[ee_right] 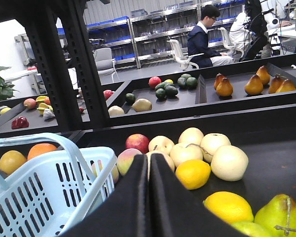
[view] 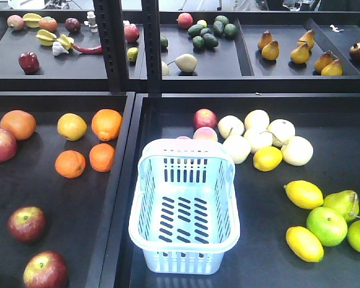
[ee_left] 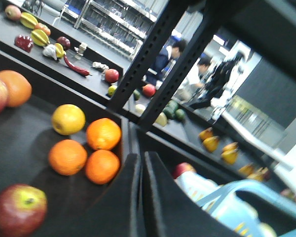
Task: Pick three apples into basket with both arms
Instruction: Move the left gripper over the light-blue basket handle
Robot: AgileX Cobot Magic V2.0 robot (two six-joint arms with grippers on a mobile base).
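**Both grippers closed and empty; apples in the left tray, basket in the right**

In the left wrist view, the left gripper [ee_left: 139, 163] has its two black fingers pressed flat together with nothing between them. It is held level in front of the trays. The right gripper [ee_right: 148, 165] is the same, with its fingers closed against each other and holding nothing. It is held level in front of the right tray [view: 336, 162].

The three apples [view: 27, 224] all lie in the left tray, outside the basket. The rear apple [view: 0, 145] is against the left edge. The middle apple [view: 27, 224] is farther forward, and the front apple [view: 45, 271] is near the front edge. A dark red sliver at the front-left corner is cut off too much to identify.

Most of the oranges [view: 102, 157] and a yellow fruit [view: 72, 126] lie toward that tray's rear right, but one orange lies right beside the rear apple.

The basket stands upright along the left edge of the right tray, with its handle raised. The pale round fruits [view: 258, 120] cluster toward the rear edge. The lemons [view: 304, 194] and green fruits [view: 327, 225] lie toward the right edge.
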